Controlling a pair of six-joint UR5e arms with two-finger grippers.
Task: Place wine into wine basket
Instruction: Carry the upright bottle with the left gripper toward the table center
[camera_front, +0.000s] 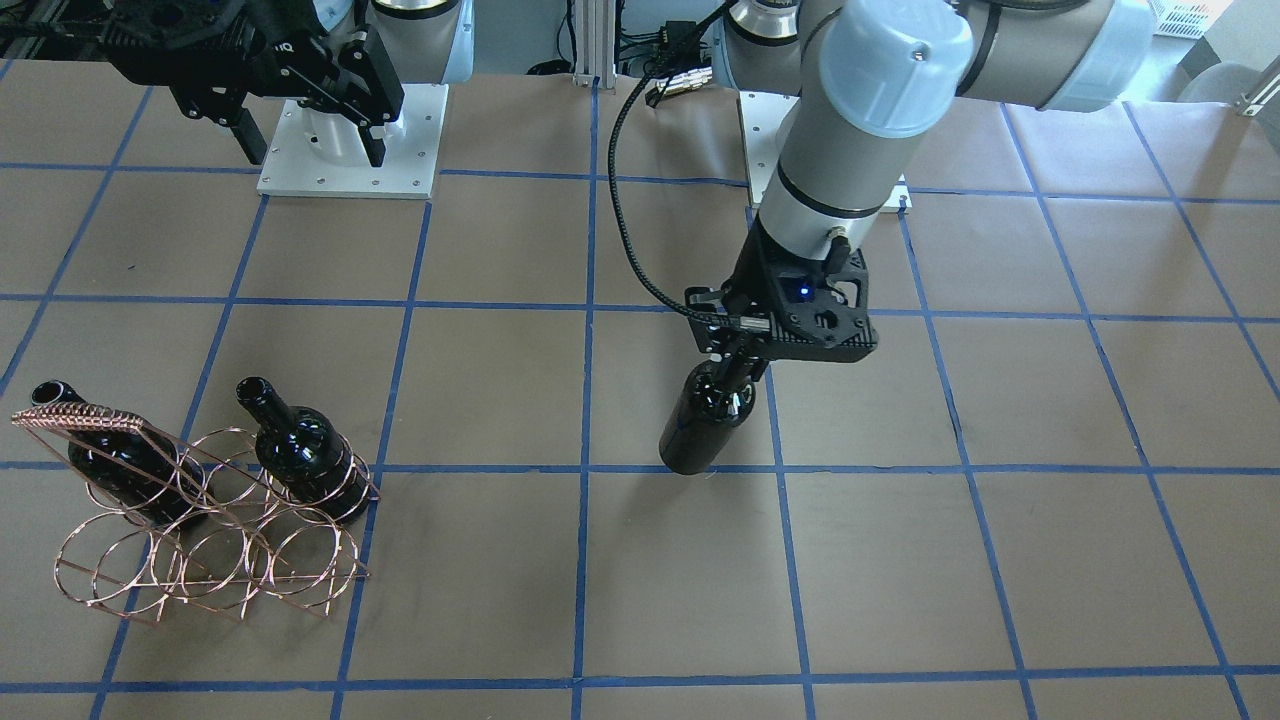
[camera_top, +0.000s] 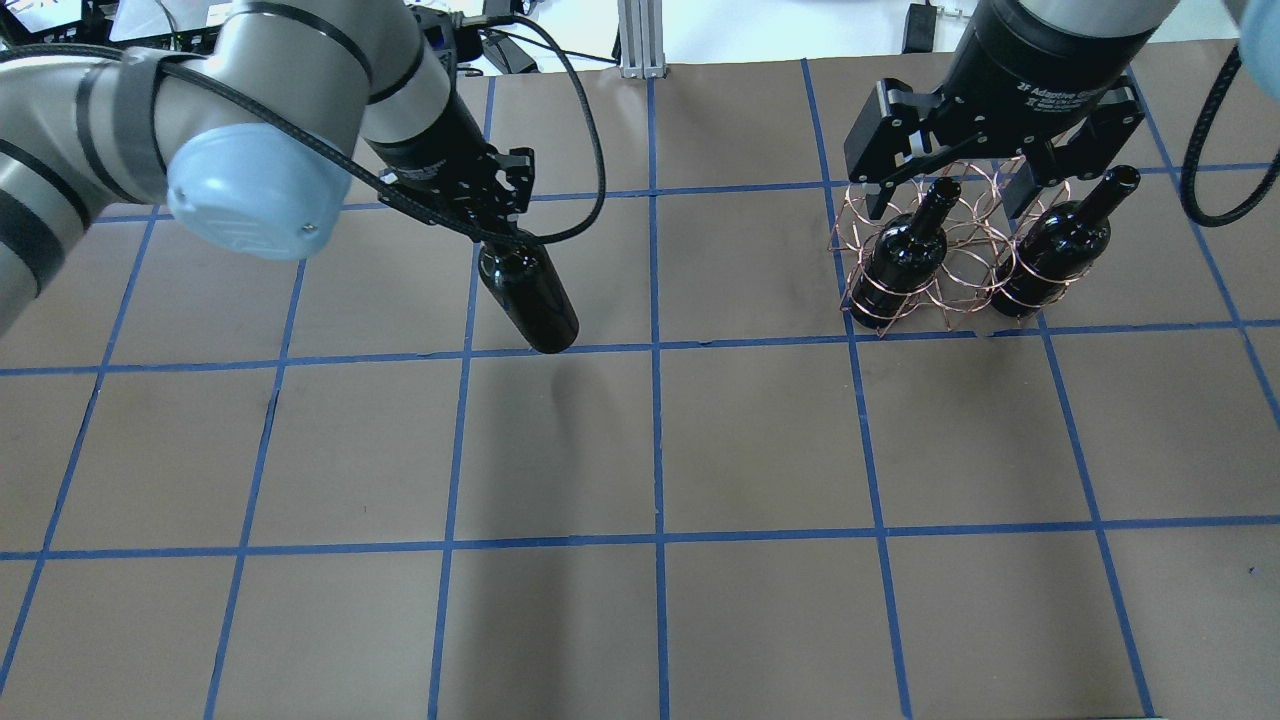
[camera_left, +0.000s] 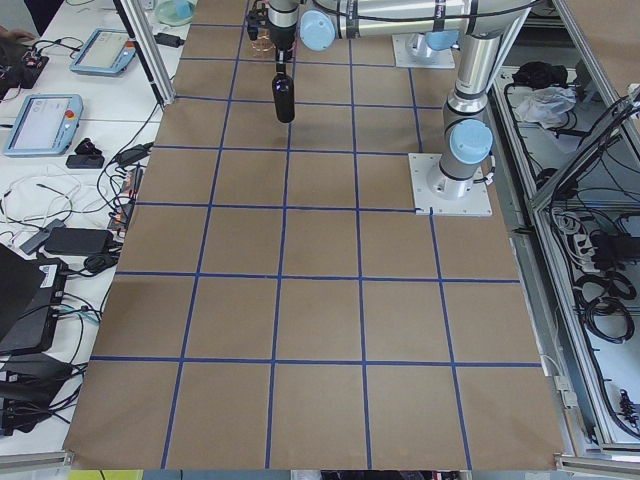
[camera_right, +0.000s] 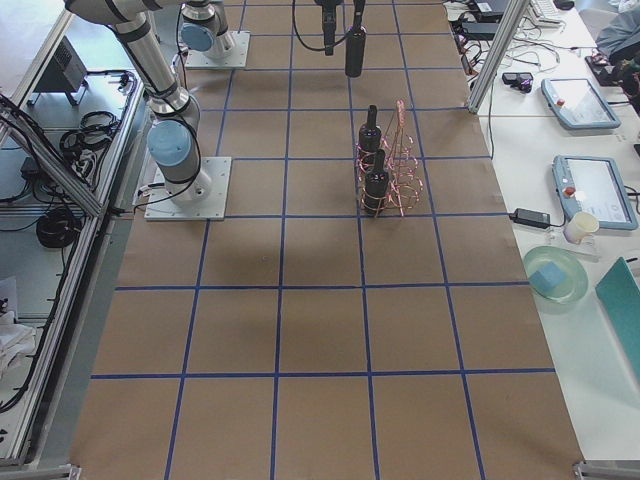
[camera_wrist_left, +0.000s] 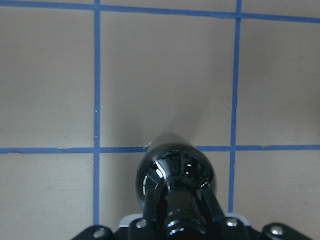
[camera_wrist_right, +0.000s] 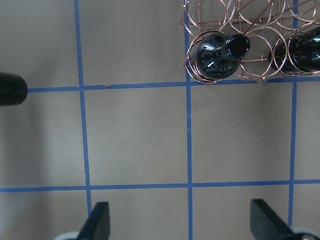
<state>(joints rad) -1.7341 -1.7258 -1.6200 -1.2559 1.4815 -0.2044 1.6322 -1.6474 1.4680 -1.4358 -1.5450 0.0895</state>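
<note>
My left gripper (camera_top: 497, 237) is shut on the neck of a near-black wine bottle (camera_top: 530, 300). The bottle hangs base-down and slightly tilted, just above the brown table. It also shows in the front view (camera_front: 700, 430) and in the left wrist view (camera_wrist_left: 175, 172). The copper wire wine basket (camera_top: 960, 262) stands far off on my right side, at the left in the front view (camera_front: 200, 545). Two look-alike bottles (camera_top: 900, 255) (camera_top: 1060, 245) rest in its outer rings, with the middle ring empty. My right gripper (camera_top: 960, 195) is open and empty, hovering above and behind the basket.
The table is brown paper with a blue tape grid (camera_top: 655, 345). The arm bases (camera_front: 350, 150) stand at the robot's edge. Tablets, cables and a cup lie on side benches (camera_right: 580, 190) beyond the table's edge.
</note>
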